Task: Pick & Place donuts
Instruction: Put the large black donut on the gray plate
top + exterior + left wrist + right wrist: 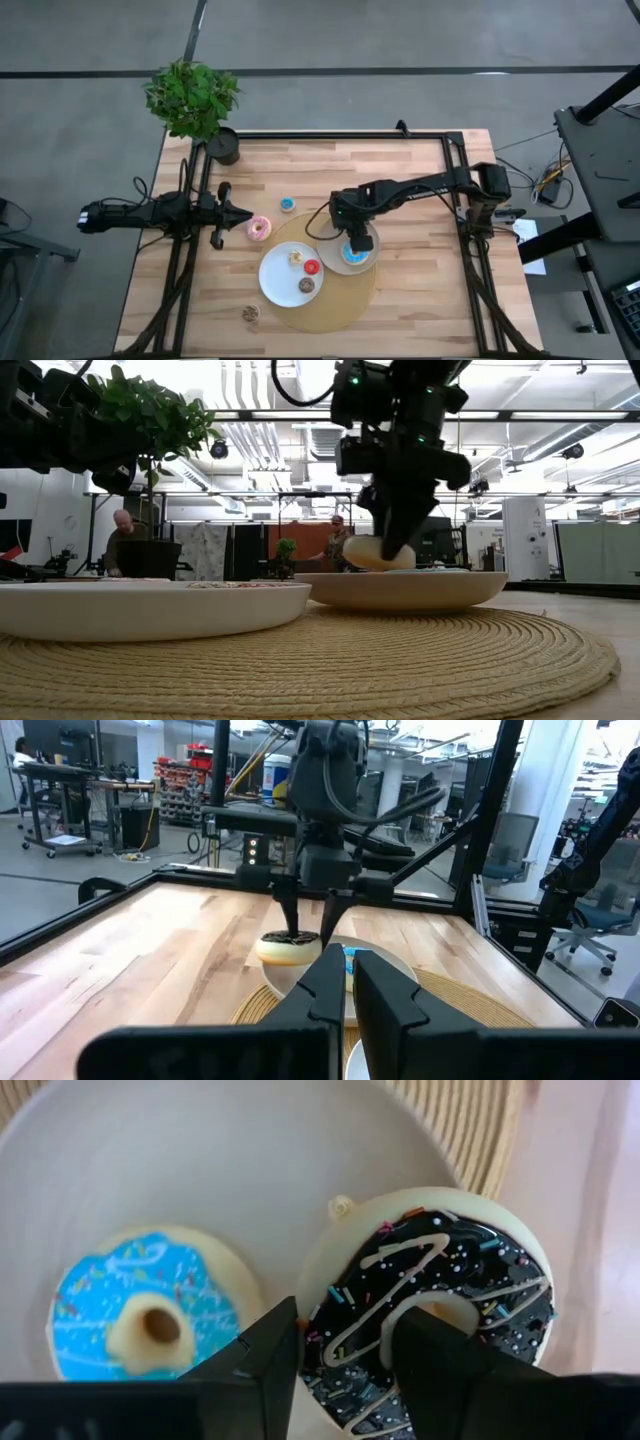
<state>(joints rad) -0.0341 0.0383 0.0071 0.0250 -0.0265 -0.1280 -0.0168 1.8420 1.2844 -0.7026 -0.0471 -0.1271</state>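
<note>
My right gripper (355, 238) points down over the beige plate (330, 262) and is shut on a chocolate donut (430, 1305) with white icing lines. A blue-sprinkled donut (150, 1320) lies flat in the same plate. A pink donut (259, 228) lies on the wood just off my left gripper (240, 213), which is shut, empty and level at the table's left. A white plate (278, 285) holds mini cream, red and brown donuts. A mini blue donut (288, 205) and a mini brown one (250, 313) lie on the wood. My right gripper pinches one side of the chocolate donut's ring (345, 1335), with one finger (435, 1350) in the hole and the other (262, 1355) outside. The fingers come from above, pointing down. The donut (375, 553) sits tilted at the beige plate's rim; I cannot tell whether it touches the rim.
Both plates stand on a round woven mat (345, 300). A potted plant (195, 100) stands at the far left corner. A black frame (340, 135) runs along the table's far and side edges. People show in the room beyond the table.
</note>
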